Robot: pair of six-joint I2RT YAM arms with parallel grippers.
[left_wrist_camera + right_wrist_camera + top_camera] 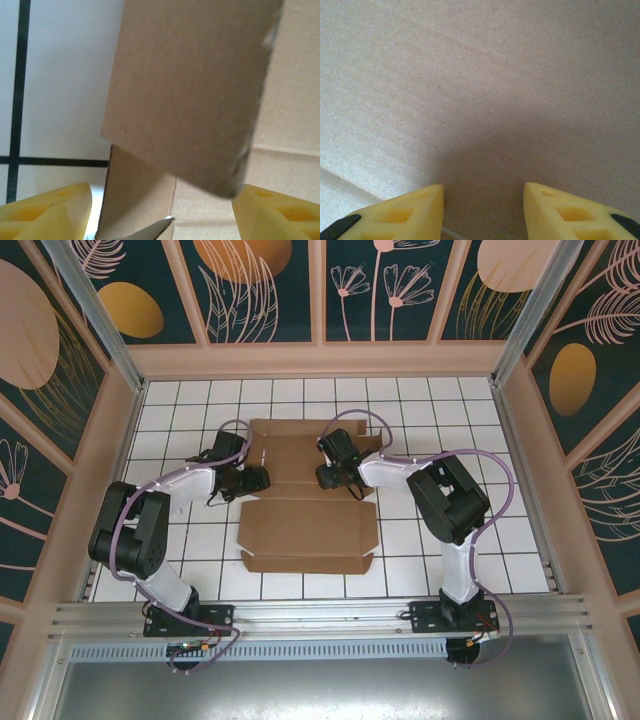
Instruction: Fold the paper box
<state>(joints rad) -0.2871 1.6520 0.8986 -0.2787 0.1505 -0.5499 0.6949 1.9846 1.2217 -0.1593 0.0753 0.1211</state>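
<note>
The paper box [305,535] lies spread out as brown cardboard on the white tiled table, with a wide panel nearest the arms and further panels behind. My left gripper [258,480] is at the box's left middle. In the left wrist view its yellow fingers [55,207] stand wide apart, open [162,200], with a raised cardboard flap [190,90] tilting up between and beyond them. My right gripper [328,478] is over the box's middle, right of centre. It is open [482,192], its tips close to a flat cardboard panel [480,90], with nothing between them.
The white tiled table [440,410] with black grid lines [20,80] extends around the box. Dark teal enclosure walls [320,360] close the back and both sides. An aluminium rail [320,615] carrying the arm bases runs along the near edge.
</note>
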